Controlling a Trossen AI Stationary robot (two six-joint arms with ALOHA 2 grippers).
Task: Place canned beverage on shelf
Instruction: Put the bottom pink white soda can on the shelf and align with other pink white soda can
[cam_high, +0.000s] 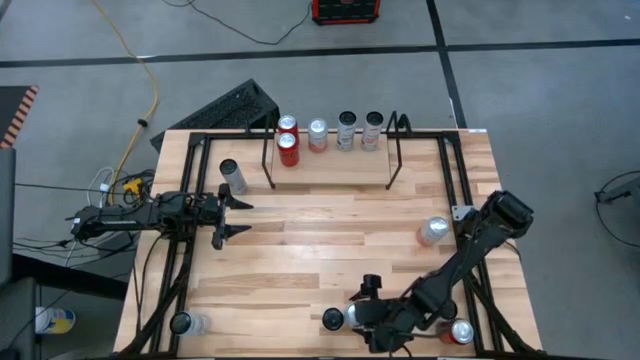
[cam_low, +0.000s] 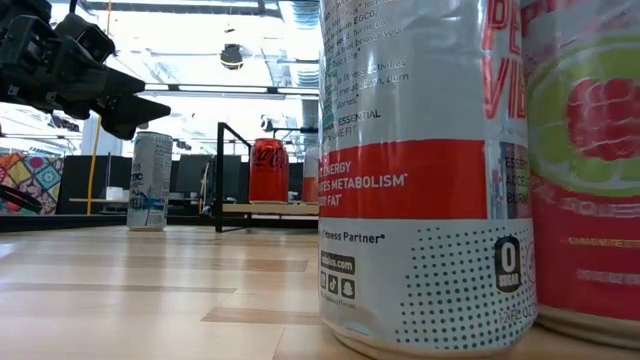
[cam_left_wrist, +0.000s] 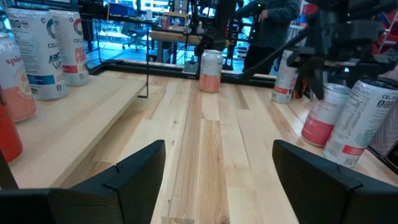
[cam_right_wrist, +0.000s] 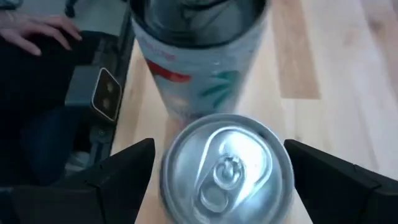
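Hovering right hand (cam_right_wrist: 217, 171) open over can (cam_right_wrist: 227, 168), left hand (cam_high: 228, 216) open

Grey concrete floor (cam_high: 540, 90), yellow cable (cam_high: 150, 85)

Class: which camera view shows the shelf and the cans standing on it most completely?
The high view: it takes in the whole shelf, both end brackets, and its five cans from above. The low view shows only one bracket and a red can far off. The left wrist view catches one end with some cans. The right wrist view shows none of it.

Overhead looks down; low view level, table (cam_high: 330, 230).
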